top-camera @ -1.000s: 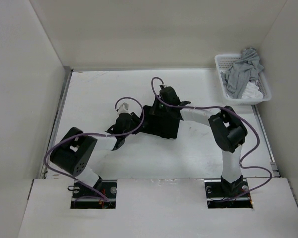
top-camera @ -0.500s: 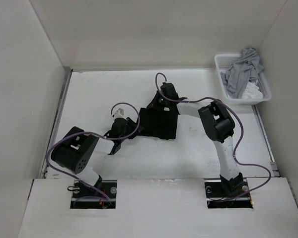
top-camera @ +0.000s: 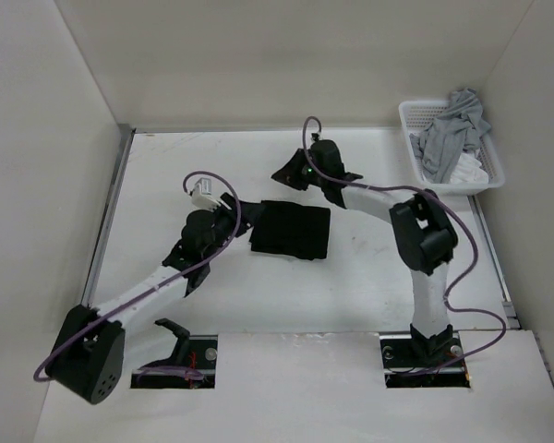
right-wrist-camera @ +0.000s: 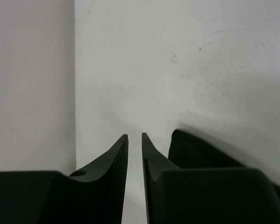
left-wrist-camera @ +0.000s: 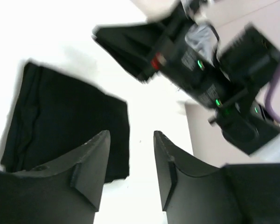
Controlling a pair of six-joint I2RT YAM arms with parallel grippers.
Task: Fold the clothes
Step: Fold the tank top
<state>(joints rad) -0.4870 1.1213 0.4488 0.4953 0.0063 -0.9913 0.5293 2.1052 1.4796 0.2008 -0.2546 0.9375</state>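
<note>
- surface [top-camera: 166, 175]: white, carries everything.
- clothes [top-camera: 292, 231]: black, folded into a rectangle, lying flat at frame centre.
- left hand [left-wrist-camera: 130, 135]: fingers spread, empty, at the clothes' left edge.
- right hand [right-wrist-camera: 135, 136]: narrow gap, empty, above the clothes in frame.

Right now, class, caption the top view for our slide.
Folded black garment on the table; left gripper and right gripper nearby, both empty.

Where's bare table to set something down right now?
Free: far-left corner between the left wall and left gripper; near strip between the black garment and arm bases. Crowded: centre around garment and right gripper; basket corner.
</note>
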